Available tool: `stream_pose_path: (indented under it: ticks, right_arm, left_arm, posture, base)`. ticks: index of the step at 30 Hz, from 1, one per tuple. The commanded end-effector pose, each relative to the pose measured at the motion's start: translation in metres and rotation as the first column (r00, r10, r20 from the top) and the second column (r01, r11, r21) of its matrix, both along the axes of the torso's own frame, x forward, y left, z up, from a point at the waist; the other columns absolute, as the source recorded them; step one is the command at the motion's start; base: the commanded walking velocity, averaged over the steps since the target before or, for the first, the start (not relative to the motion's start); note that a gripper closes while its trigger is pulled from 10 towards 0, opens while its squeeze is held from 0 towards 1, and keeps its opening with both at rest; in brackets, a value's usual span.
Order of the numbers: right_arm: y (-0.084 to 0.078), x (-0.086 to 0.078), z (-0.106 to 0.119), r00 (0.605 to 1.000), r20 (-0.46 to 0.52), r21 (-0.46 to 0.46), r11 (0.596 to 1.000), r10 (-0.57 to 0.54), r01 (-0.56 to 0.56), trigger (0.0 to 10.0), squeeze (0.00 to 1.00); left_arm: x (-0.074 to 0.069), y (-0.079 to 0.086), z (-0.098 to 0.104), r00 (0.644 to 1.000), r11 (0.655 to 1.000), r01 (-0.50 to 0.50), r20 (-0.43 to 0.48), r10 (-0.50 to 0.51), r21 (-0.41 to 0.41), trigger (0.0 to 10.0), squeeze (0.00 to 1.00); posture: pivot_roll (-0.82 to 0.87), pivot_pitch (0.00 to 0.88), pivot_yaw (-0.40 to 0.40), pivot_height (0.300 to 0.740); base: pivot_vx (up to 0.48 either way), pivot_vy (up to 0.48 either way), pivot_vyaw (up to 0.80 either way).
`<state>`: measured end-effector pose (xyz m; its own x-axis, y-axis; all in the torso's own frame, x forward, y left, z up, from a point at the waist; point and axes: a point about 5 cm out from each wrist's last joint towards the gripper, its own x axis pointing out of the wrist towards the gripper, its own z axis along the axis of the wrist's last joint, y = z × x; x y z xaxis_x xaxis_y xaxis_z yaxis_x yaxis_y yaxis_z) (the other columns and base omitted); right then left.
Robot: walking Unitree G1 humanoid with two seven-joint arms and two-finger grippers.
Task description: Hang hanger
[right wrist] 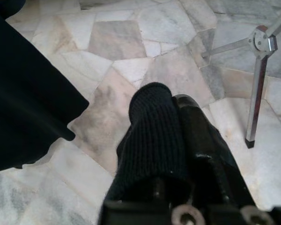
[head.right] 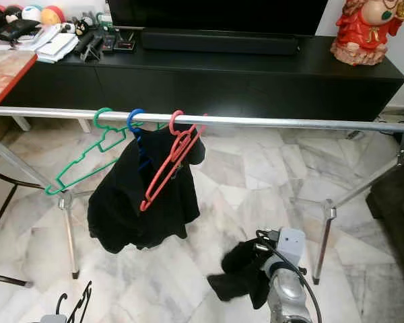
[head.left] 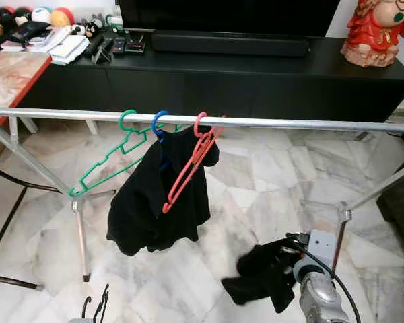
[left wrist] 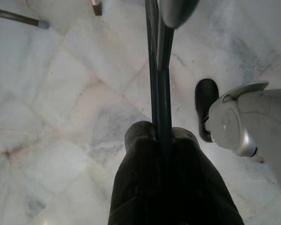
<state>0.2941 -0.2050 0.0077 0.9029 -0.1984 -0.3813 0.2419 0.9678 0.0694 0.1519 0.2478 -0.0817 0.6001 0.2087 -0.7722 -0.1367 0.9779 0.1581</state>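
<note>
A silver rail (head.left: 289,124) runs across in front of me. On it hang a green hanger (head.left: 111,158), a blue hanger (head.left: 159,123) carrying a black garment (head.left: 155,208), and a red hanger (head.left: 192,161). Low at the left, my left gripper (left wrist: 161,140) is shut on a thin black hanger (head.left: 102,303), whose hook points up. Low at the right, my right gripper (right wrist: 175,108) is shut, with a bunched black cloth (head.left: 262,272) hanging from it well above the floor. The cloth hides its fingertips in the eye views.
A long black TV cabinet (head.left: 256,74) stands behind the rail, with a soundbar (head.left: 229,44), a red figurine (head.left: 377,33) and clutter on it. A red-edged table (head.left: 13,74) is at the far left. The rack's legs (head.left: 81,235) (head.left: 343,222) splay over the marble floor.
</note>
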Motion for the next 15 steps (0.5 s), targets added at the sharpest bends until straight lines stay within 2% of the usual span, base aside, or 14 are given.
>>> stream_pose_path:
  ticks: [1,15]
  right_arm:
    - [-0.0038,-0.0023,-0.0009,1.0,0.0,-0.006,1.0,-0.011,0.011,10.0,0.0]
    - [-0.002,-0.0021,-0.0014,1.0,-0.004,-0.006,1.0,-0.004,0.004,10.0,0.0]
  left_arm:
    - [-0.0093,-0.0004,-0.0043,0.999,1.0,-0.028,-0.032,0.028,-0.011,10.0,0.0]
    - [-0.005,-0.0011,-0.0025,1.0,1.0,-0.02,-0.015,0.02,-0.007,10.0,0.0]
  posture:
    - [0.02,0.182,-0.008,0.74]
    - [0.03,0.184,-0.006,0.74]
  base:
    - [0.0,0.292,0.0]
    - [0.0,0.303,0.0]
